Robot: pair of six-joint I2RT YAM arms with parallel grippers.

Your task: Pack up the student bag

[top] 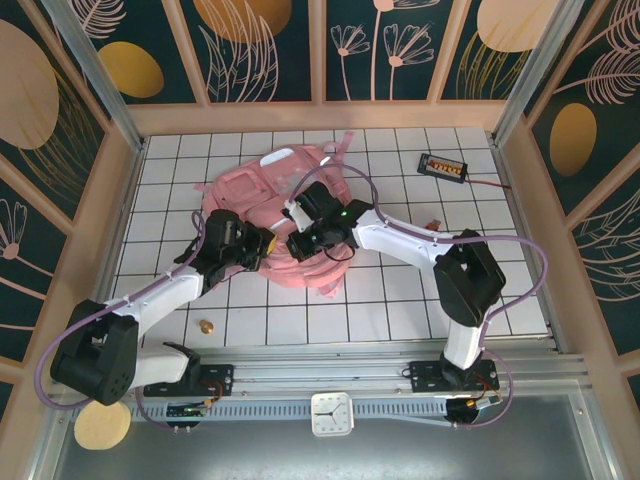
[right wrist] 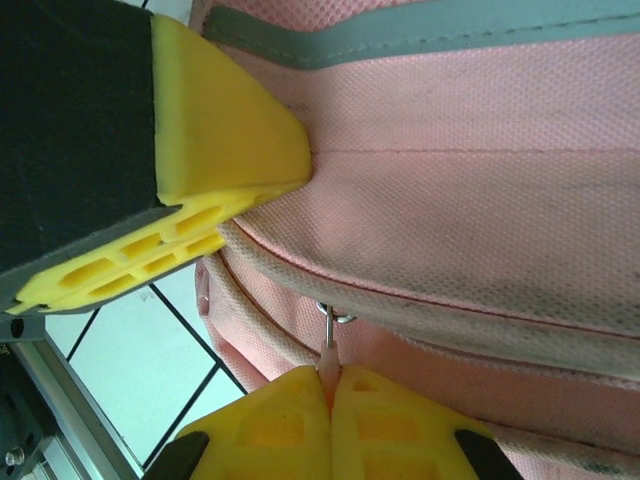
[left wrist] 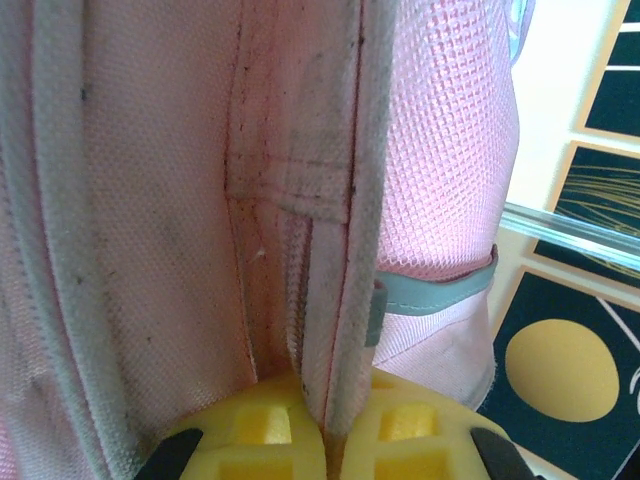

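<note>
Near edge to far wall. A small clock (top: 331, 413) lies on the rail between the arm bases, and a small brown object (top: 207, 326) rests on the tiled table (top: 400, 300) ahead of the left arm. At mid-table both arms meet over the student bag (top: 270, 190), which lies flat near the centre.

The left gripper (left wrist: 325, 440) is closed on a piped seam (left wrist: 345, 250) of the bag, with the fabric pinched between its yellow pads. The right gripper (right wrist: 332, 395) is closed on a thin metal zipper pull (right wrist: 328, 335), just beside the left pad pressed against the pink cloth.

The step in hand appears to be working the zipper to open a compartment. To do it well, the left grip should hold the seam taut and steady. The right should draw the pull along the line of the teeth, not away from the cloth, since the pull is slim and could slip free.

Far right, a small circuit board (top: 443, 167) sits well apart.
</note>
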